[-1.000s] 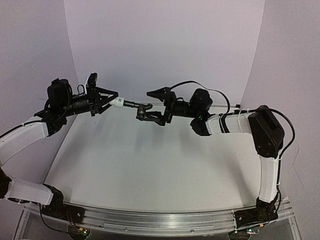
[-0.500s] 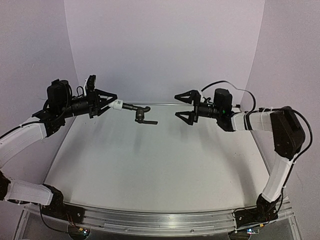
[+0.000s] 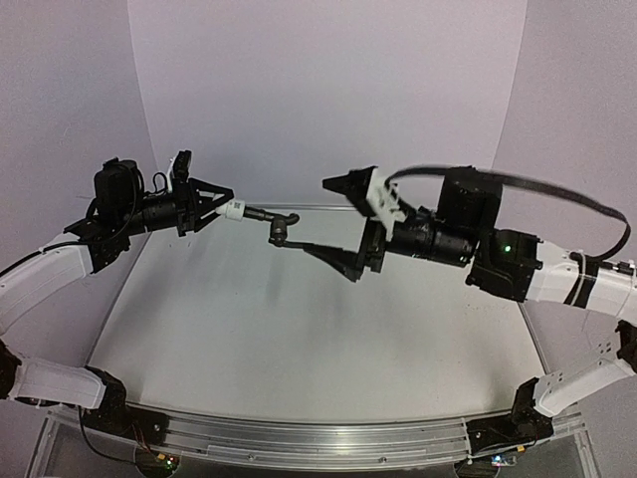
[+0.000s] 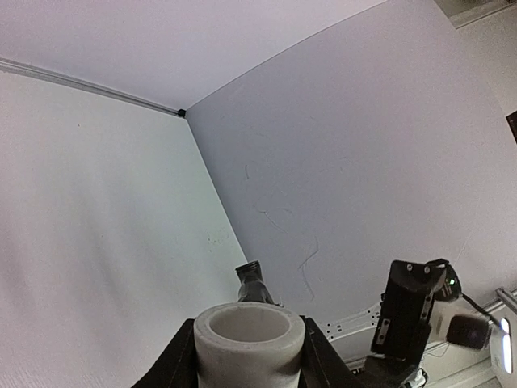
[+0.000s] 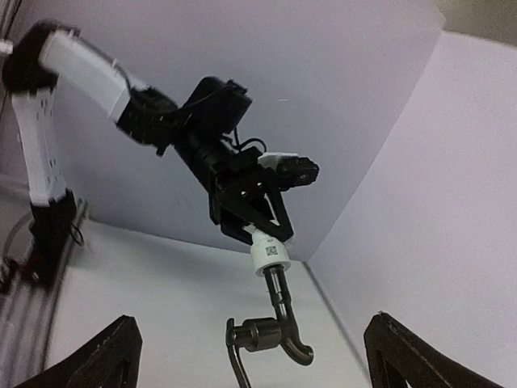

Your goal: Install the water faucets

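Pale tabletop (image 3: 299, 339) from above: the left gripper (image 3: 227, 204) clamps the white fitting (image 3: 236, 208), black tap (image 3: 281, 225) jutting beyond its jaws. The right gripper (image 3: 338, 229) gapes, tap just ahead, untouched. Left wrist shows only the fitting's hollow end (tap mostly hidden). Right wrist reveals the downturned lever; best close squarely on the tap's body.

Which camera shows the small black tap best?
Right wrist: the small black T-shaped tap shows large and sharp below the stubby white cylindrical fitting. Top external shows it small; left wrist only a dark end past the fitting.
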